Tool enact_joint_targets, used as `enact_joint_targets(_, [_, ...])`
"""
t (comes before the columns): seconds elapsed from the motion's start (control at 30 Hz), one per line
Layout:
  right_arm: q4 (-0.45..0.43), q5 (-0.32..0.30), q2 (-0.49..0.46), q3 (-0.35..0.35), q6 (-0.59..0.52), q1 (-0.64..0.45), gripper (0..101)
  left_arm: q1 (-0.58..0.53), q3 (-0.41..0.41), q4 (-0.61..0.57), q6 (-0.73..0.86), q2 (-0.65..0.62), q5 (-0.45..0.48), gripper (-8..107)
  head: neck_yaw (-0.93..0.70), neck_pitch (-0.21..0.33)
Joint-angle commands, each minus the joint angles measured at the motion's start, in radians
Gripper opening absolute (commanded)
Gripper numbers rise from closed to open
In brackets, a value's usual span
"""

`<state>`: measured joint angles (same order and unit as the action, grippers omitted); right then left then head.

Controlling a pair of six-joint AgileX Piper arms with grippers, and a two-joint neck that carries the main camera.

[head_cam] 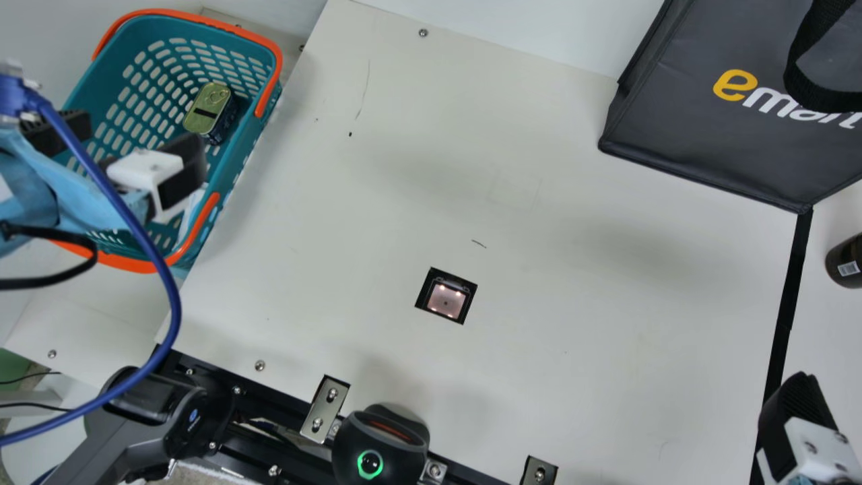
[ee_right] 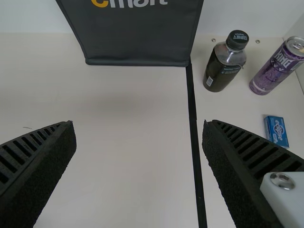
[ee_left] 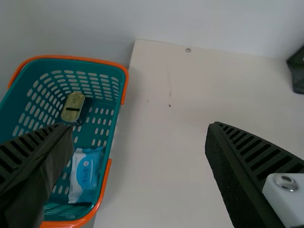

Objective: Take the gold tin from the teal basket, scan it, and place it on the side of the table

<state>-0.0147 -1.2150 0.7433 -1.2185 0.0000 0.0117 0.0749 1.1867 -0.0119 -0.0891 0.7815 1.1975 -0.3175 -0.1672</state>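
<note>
1. The left tool (head_cam: pixel 138 143), in the main view, hangs at the left over the near part of the teal basket (head_cam: pixel 145 264); it is released, its two ribbed fingers standing wide apart with nothing between them.
2. The basket has an orange rim and slotted walls, and stands beside the left edge of the cream desk (head_cam: pixel 572 350).
3. Inside it, a white-and-blue packet (ee_left: pixel 84 176) lies in the near part, by the wall next to the desk.
4. The gold tin (head_cam: pixel 207 108) is also in the basket, farther in than the packet and apart from it; its gold lid, with a dark mark across it, faces up, and its side is dark.
5. A rounded black device (head_cam: pixel 377 444) with a glowing green ring sits at the desk's near edge; to its right and farther in, a square scanner window (head_cam: pixel 446 300) is set into the desktop, small lights lit within.
6. A dark grey bag (head_cam: pixel 673 135) with a black strap stands at the far right; in the near right corner of the main view is the right tool (head_cam: pixel 798 411), likewise released, its fingers spread and empty in its wrist view.
7. Past a black strip (head_cam: pixel 788 296) on the right side are a dark bottle (head_cam: pixel 847 263), a small blue box (ee_right: pixel 276 131) and a purple can (ee_right: pixel 278 66); none touches another.
</note>
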Motion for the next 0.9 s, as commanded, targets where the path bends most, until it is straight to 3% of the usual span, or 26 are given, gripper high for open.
enact_joint_targets(0.0, [0.000,0.000,0.000,0.000,0.000,0.000,95,0.061,-0.003,-0.001,-0.039,0.007,-0.007,90,-0.004,0.029])
enact_joint_targets(0.33, [0.000,0.000,0.000,0.000,0.000,0.000,95,0.306,-0.021,-0.031,-0.079,0.051,-0.044,90,-0.004,0.029])
enact_joint_targets(0.6, [0.000,0.000,0.000,0.000,0.000,0.000,95,0.433,-0.025,-0.075,0.106,0.125,-0.072,90,-0.004,0.029])
enact_joint_targets(0.87, [0.000,0.001,0.000,0.000,0.000,0.000,95,0.473,-0.024,-0.077,0.278,0.244,-0.097,90,-0.004,0.029])
